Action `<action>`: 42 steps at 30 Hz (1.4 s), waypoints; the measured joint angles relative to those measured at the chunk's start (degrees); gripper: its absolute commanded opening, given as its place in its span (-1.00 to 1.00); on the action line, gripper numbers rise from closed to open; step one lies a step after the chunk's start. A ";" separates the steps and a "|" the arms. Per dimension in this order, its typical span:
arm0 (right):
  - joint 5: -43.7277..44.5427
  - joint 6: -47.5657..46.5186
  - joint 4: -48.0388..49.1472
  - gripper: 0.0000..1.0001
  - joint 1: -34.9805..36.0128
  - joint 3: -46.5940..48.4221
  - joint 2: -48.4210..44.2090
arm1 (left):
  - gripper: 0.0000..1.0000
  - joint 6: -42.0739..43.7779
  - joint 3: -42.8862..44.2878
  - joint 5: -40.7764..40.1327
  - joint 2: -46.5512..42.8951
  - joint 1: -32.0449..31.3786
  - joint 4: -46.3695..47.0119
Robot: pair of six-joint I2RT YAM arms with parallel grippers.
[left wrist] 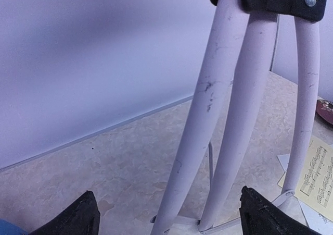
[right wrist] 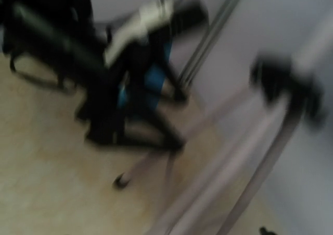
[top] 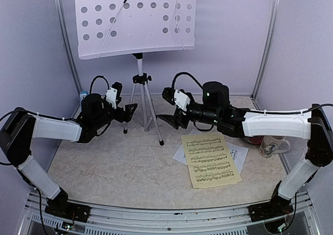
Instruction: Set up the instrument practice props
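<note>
The yellow sheet (top: 210,159) lies flat on the table (top: 104,167), nearer than the right gripper (top: 167,108) and off to its outer side. It overlaps the white sheet (top: 240,155), only the edges of which show. The music stand (top: 139,82) stands upright between the two grippers. The left gripper (top: 129,111) is just beside the stand on one side and the right gripper on the other, neither touching it. In the left wrist view the left fingertips (left wrist: 83,217) are spread wide, with the tripod legs (left wrist: 208,115) directly ahead in the gap and clear of both. The right jaws appear spread in the top view. The right wrist view is too motion-blurred to confirm this. A small blue item, taken to be the metronome (top: 83,95), sits beyond the left jaws by the far wall, mostly hidden behind that arm. The perforated desk (top: 132,42) is high above both jaws, its top cut off. The right forearm partly hides the mug (top: 273,145) and the dark red disc (top: 254,139). Both arms reach inward, forearms near level, wrists turned toward the stand.
</note>
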 measured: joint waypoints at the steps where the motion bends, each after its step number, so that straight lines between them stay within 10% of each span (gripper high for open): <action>1: -0.83 2.69 -0.20 0.54 -0.79 -0.90 0.24 | 0.80 0.17 0.00 -0.22 -0.07 0.00 -0.22; 17: -16.09 26.29 2.62 0.27 -8.74 -0.15 13.79 | 0.54 1.81 -10.51 4.70 -2.49 3.45 1.73; 42: -21.75 29.90 3.30 0.15 -8.74 8.83 27.36 | 0.23 15.41 5.03 7.23 0.83 4.07 -14.86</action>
